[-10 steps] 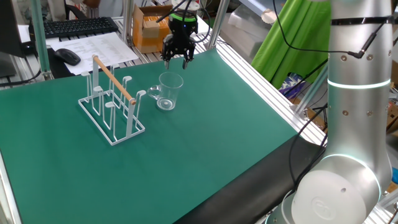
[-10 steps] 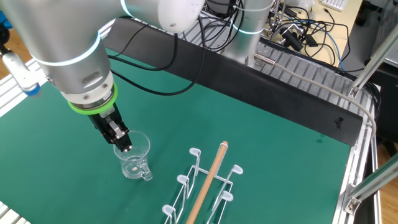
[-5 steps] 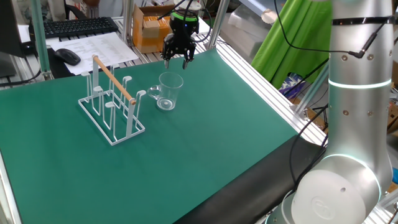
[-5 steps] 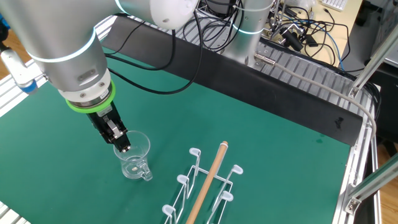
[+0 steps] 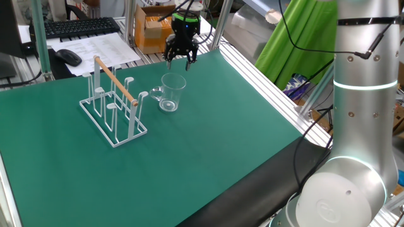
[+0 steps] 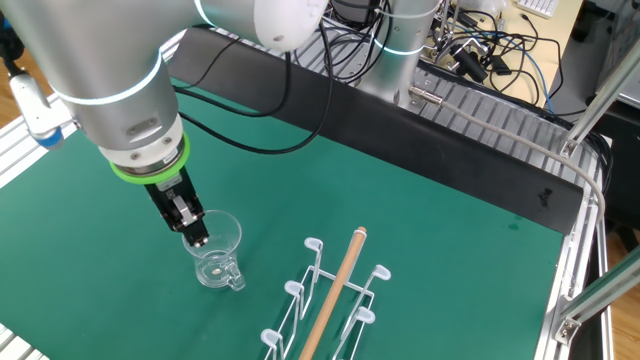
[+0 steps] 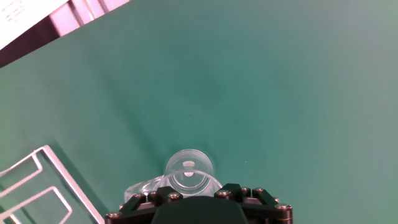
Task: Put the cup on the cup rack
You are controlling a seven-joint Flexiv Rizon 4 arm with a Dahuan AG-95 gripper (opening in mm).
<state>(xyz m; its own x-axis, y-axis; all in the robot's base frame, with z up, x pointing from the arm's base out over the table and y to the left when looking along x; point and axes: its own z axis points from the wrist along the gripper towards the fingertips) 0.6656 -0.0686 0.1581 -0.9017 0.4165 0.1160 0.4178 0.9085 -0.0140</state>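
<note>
Your claw (image 5: 180,62) hangs parted and empty above the cup (image 5: 170,92) (upright on the bench (image 5: 208,145)), untouched.

I count one cup (image 5: 171,92) on the green mat and one cup rack (image 5: 113,105) beside it. Behind the table I see one keyboard (image 5: 81,26), one mouse (image 5: 67,57) and one cardboard box (image 5: 151,29).

Green mat covers my tabletop (image 5: 208,151). Beyond it: keyboard (image 5: 79,26), mouse (image 5: 67,57), papers (image 5: 101,47), cardboard box (image 5: 151,28). Green cloth (image 5: 297,44) hangs at one side; cables (image 6: 480,50) behind.
</note>
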